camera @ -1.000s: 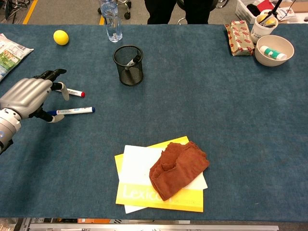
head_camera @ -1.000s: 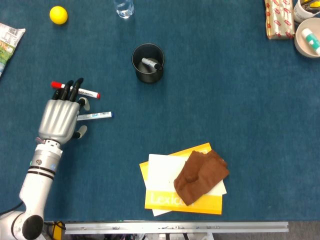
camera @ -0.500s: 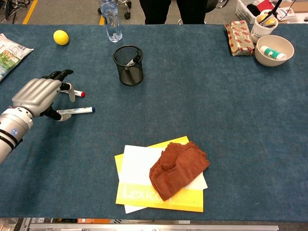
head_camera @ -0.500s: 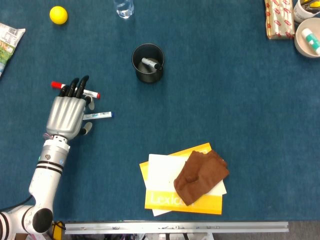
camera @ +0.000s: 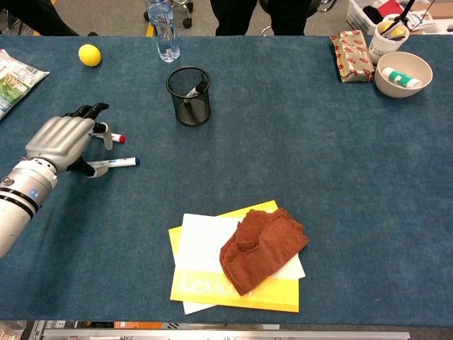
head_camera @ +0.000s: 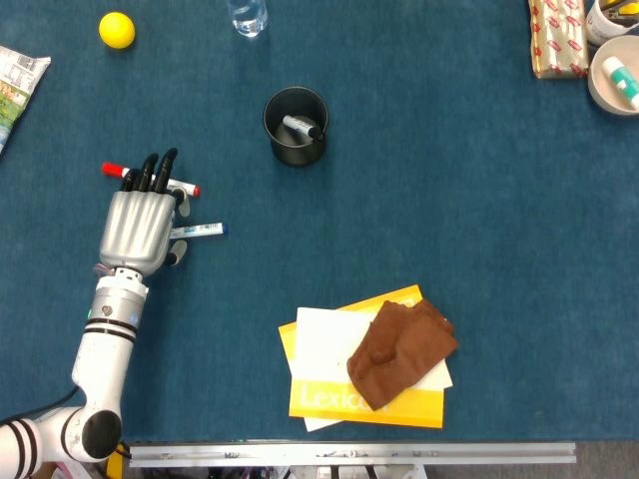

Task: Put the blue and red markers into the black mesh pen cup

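The left hand (head_camera: pixel 137 226) lies palm-down over the left part of the blue table (head_camera: pixel 449 180), its dark fingertips (head_camera: pixel 158 170) reaching across the red marker (head_camera: pixel 152 180). The fingers lie close together and extended; whether they press on or pinch the marker cannot be told from either view. The thumb points right, at the near side of the blue marker. The red marker lies flat, its red cap at the far-left end and a red tip at the right end. The blue marker (head_camera: pixel 198 231) lies flat just near of it, roughly parallel, its left end hidden under the hand and its blue cap pointing right. In the chest view the hand (camera: pixel 62 140) covers the left portions of both the red marker (camera: pixel 113 137) and the blue marker (camera: pixel 113 163).

The black mesh pen cup (head_camera: pixel 296 125) stands upright, far and to the right of the hand, well apart from both markers. It already contains a dark marker (head_camera: pixel 302 127) leaning against its wall.

Other items: a yellow ball (head_camera: pixel 117 30) at far left; a clear bottle (camera: pixel 161 30) at the far edge; a brown cloth (head_camera: pixel 401 349) resting on white paper (head_camera: pixel 321 344) and a yellow book (head_camera: pixel 349 402) near the front; a wrapped package (head_camera: pixel 557 38) and a bowl (head_camera: pixel 611 88) at far right. The right hand appears in neither view.
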